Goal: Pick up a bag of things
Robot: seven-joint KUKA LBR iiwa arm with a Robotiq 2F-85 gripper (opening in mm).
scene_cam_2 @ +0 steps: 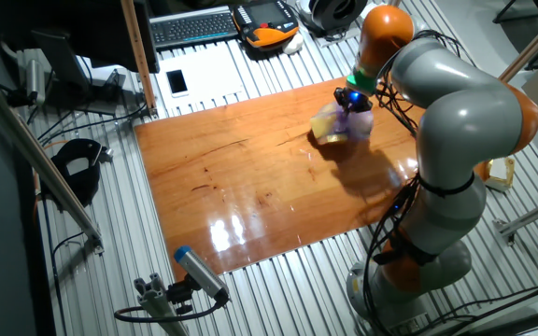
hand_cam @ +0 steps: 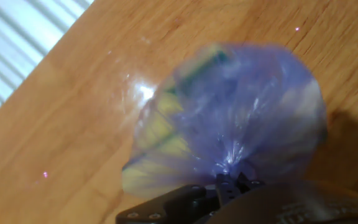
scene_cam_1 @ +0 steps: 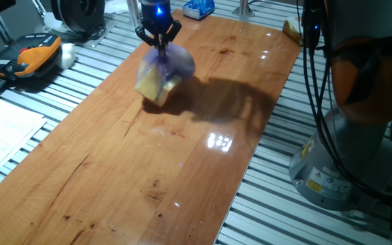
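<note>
We saw the robot's black two-finger gripper (scene_cam_1: 158, 42) pointing down over the far part of the long brown wooden desk (scene_cam_1: 135, 170). Its fingers were pinched shut on the bunched top of the small crinkly see-through purple plastic bag (scene_cam_1: 163, 70). Yellow lumps showed through the thin plastic. In one fixed view the bag hung under the gripper and looked blurry, and its dark shadow lay on the wood to the right of it. We could not tell if the bottom of the bag touched the desk or hung just above it.

In the hand view the purple bag (hand_cam: 229, 118) filled about a third of the picture. Its plastic gathered to a tight point right at the dark fingers (hand_cam: 229, 190) near the bottom edge. Yellow and green bits showed on its left side.

In the other fixed view we saw the big grey and orange robot arm (scene_cam_2: 456, 121) bend over the desk's far right part, with the gripper (scene_cam_2: 352, 101) on the bag (scene_cam_2: 341, 125).

A blue and white packet (scene_cam_1: 199, 9) lay off the desk's far end, well apart from the bag. An orange and black handheld controller (scene_cam_1: 29, 54) sat on the ribbed metal table (scene_cam_1: 60, 102) to the left.
</note>
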